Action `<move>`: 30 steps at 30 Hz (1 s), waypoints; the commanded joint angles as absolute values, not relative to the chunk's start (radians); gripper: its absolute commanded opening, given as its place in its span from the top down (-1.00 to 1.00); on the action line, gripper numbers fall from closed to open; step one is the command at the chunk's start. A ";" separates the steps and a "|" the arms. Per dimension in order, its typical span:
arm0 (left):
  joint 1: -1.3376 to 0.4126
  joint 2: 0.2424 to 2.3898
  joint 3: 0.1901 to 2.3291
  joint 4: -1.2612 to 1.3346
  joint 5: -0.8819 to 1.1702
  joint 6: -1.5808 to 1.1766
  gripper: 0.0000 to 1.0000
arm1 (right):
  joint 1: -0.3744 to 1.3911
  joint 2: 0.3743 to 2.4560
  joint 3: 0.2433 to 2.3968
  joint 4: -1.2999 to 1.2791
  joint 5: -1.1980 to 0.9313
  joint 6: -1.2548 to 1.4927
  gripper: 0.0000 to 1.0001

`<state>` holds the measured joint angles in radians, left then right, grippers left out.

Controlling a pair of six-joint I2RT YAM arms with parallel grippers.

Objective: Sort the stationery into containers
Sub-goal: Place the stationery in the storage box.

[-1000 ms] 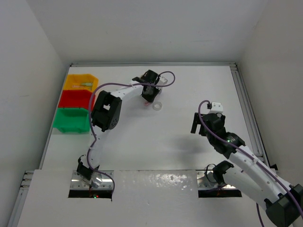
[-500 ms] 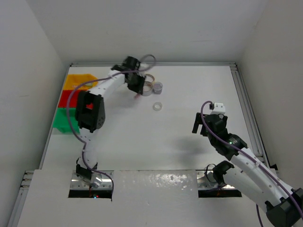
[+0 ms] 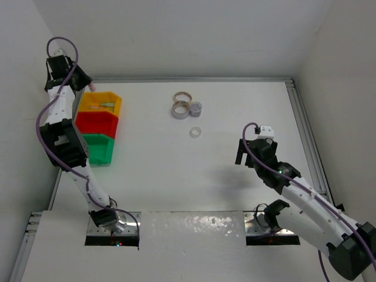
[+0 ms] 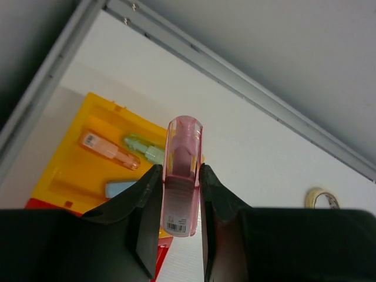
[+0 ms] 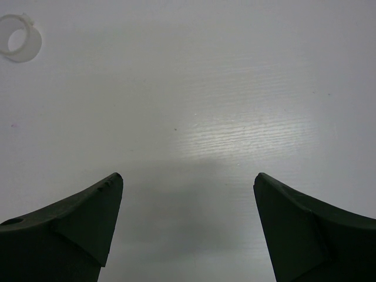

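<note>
My left gripper (image 3: 87, 85) is raised at the far left back, shut on a pink stick (image 4: 183, 176) that stands upright between its fingers above the yellow bin's (image 4: 64, 170) back left corner. An orange stick (image 4: 108, 151), a green stick (image 4: 144, 150) and a blue stick (image 4: 120, 188) lie inside that bin. The yellow bin (image 3: 88, 101), red bin (image 3: 88, 122) and green bin (image 3: 88, 150) stand in a row along the left side. My right gripper (image 3: 244, 151) (image 5: 188, 179) hovers open over bare table, with nothing between its fingers.
A tan ring (image 3: 182, 97) (image 4: 320, 197), a grey-white roll (image 3: 180, 110) and a purple-grey roll (image 3: 196, 107) cluster at the middle back. A small white ring (image 3: 195, 133) (image 5: 22, 38) lies just in front of them. Walls close in on the left, back and right.
My left arm has swung from the tape rolls at the middle back over to the far left, above the yellow bin, carrying the pink stick. The right arm has barely moved.
</note>
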<state>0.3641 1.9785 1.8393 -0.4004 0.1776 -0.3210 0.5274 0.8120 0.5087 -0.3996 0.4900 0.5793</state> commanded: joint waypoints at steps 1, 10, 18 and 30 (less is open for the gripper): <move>0.339 2.058 1.885 -0.353 0.221 -0.382 1.00 | 0.534 0.818 0.561 -0.368 0.491 0.572 -0.80; 0.359 2.131 1.825 -0.314 0.147 -0.376 1.00 | 0.535 0.805 0.563 -0.390 0.503 0.594 -0.80; 0.356 2.157 1.825 -0.310 0.126 -0.330 0.44 | 0.535 0.818 0.587 -0.400 0.508 0.575 -0.80; 0.354 2.085 1.830 -0.313 0.110 -0.308 0.07 | 0.535 0.827 0.594 -0.394 0.495 0.569 -0.81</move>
